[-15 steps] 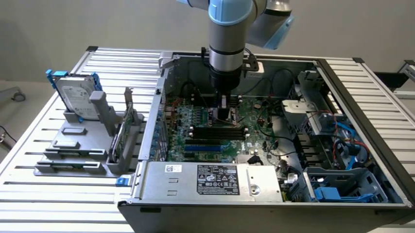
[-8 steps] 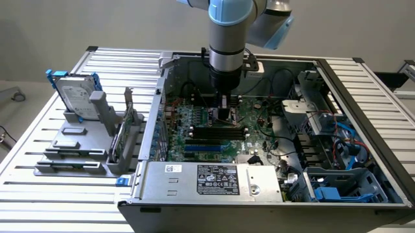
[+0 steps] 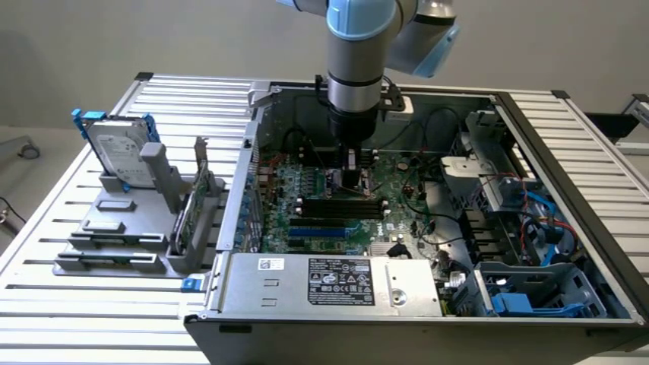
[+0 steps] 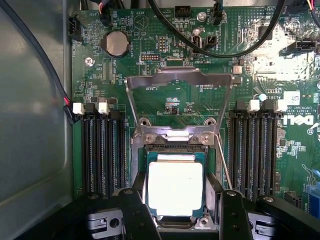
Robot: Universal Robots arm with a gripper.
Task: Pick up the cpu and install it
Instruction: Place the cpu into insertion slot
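The cpu (image 4: 175, 187), a flat square chip with a bright silver top and a thin green rim, sits between my two black fingers (image 4: 137, 210), whose tips press against its opposite sides. My gripper (image 4: 177, 200) is shut on it. The chip hangs directly over, or rests in, the dark metal-framed socket (image 4: 175, 142); I cannot tell which. The socket's load frame (image 4: 180, 80) is swung up and open. In the exterior view my gripper (image 3: 352, 179) reaches straight down into the open computer case (image 3: 254, 228), at the middle of the green motherboard (image 3: 406, 198).
Black memory slots (image 4: 102, 150) flank the socket, with more memory slots (image 4: 255, 150) on its other side. Black cables (image 4: 220, 47) arc over the board. On the exterior view's left, a silver hard drive (image 3: 117, 152) with blue brackets stands in a grey holder (image 3: 112, 243). A power supply (image 3: 335, 285) lies at the case front.
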